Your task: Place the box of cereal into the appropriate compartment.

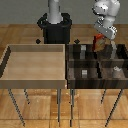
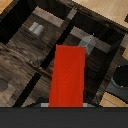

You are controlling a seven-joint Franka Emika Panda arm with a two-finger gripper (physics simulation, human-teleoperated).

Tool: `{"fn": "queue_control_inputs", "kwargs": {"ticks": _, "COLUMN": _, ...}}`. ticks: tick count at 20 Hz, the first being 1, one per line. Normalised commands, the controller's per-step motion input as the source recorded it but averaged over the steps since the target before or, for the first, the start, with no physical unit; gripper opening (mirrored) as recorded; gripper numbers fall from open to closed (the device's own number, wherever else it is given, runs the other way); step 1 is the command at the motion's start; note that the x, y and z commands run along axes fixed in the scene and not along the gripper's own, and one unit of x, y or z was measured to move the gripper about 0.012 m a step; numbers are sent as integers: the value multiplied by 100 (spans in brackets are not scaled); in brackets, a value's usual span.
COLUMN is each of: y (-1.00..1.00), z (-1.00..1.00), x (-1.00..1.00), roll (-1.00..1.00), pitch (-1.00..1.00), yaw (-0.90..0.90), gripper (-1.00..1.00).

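Exterior view: gripper (image 1: 102,41) clasps the red-orange rectangular cereal carton (image 1: 101,44) upright above the dark-brown divided bin's (image 1: 95,81) far cells, apparently so it can lower cleanly between the walls.

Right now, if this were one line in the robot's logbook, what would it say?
gripper: shut on box of cereal | position: above divided bin, far side | box: not yet released | large tray: untouched

No text, label or number can be read anywhere, perhaps because the renders are coarse.
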Motion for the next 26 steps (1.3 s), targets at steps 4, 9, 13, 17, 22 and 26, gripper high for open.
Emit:
{"fn": "queue_control_inputs", "kwargs": {"ticks": 4, "y": 100, "z": 0, "x": 0, "roll": 0, "pitch": 0, "yaw": 0, "gripper": -100}}
{"fn": "queue_control_inputs", "kwargs": {"ticks": 9, "y": 100, "z": 0, "x": -20, "roll": 0, "pitch": 0, "yaw": 0, "gripper": -100}}
{"fn": "queue_control_inputs", "kwargs": {"ticks": 13, "y": 0, "z": -25, "x": 0, "roll": 0, "pitch": 0, "yaw": 0, "gripper": -100}}
{"fn": "queue_control_inputs", "kwargs": {"ticks": 17, "y": 0, "z": -75, "x": 0, "roll": 0, "pitch": 0, "yaw": 0, "gripper": -100}}
{"fn": "queue_control_inputs", "kwargs": {"ticks": 22, "y": 0, "z": -100, "x": 0, "roll": 0, "pitch": 0, "yaw": 0, "gripper": -100}}
{"fn": "queue_control_inputs", "kwargs": {"ticks": 26, "y": 0, "z": -50, "x": 0, "roll": 0, "pitch": 0, "yaw": 0, "gripper": 100}}
